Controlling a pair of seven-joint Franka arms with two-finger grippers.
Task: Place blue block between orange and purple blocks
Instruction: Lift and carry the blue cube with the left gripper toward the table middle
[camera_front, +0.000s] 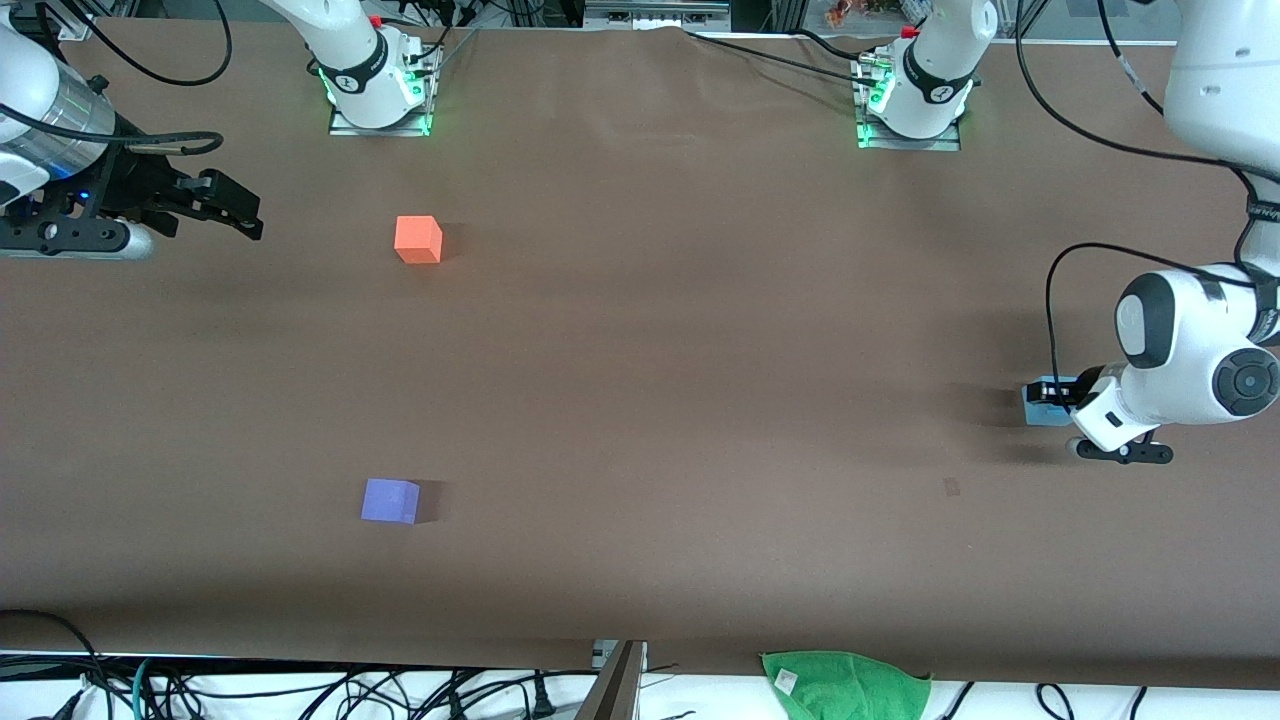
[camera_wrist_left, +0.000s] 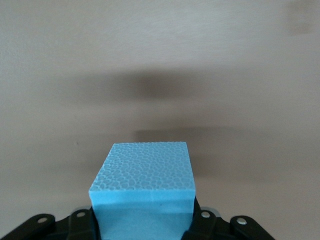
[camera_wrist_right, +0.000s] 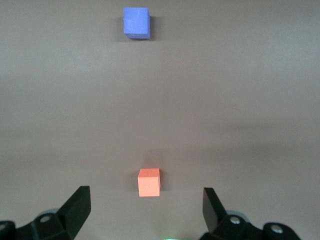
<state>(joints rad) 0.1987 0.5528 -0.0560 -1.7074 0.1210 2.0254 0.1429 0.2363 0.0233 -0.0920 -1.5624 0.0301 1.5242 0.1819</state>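
The blue block is at the left arm's end of the table, between the fingers of my left gripper. In the left wrist view the gripper is shut on the block, with a black finger against each side. The orange block sits near the right arm's base. The purple block lies nearer the front camera, in line with the orange one. My right gripper is open and empty in the air at the right arm's end. The right wrist view shows the gripper, the orange block and the purple block.
A green cloth lies at the table's front edge. Cables run along the front and back edges. A small dark mark is on the brown table cover.
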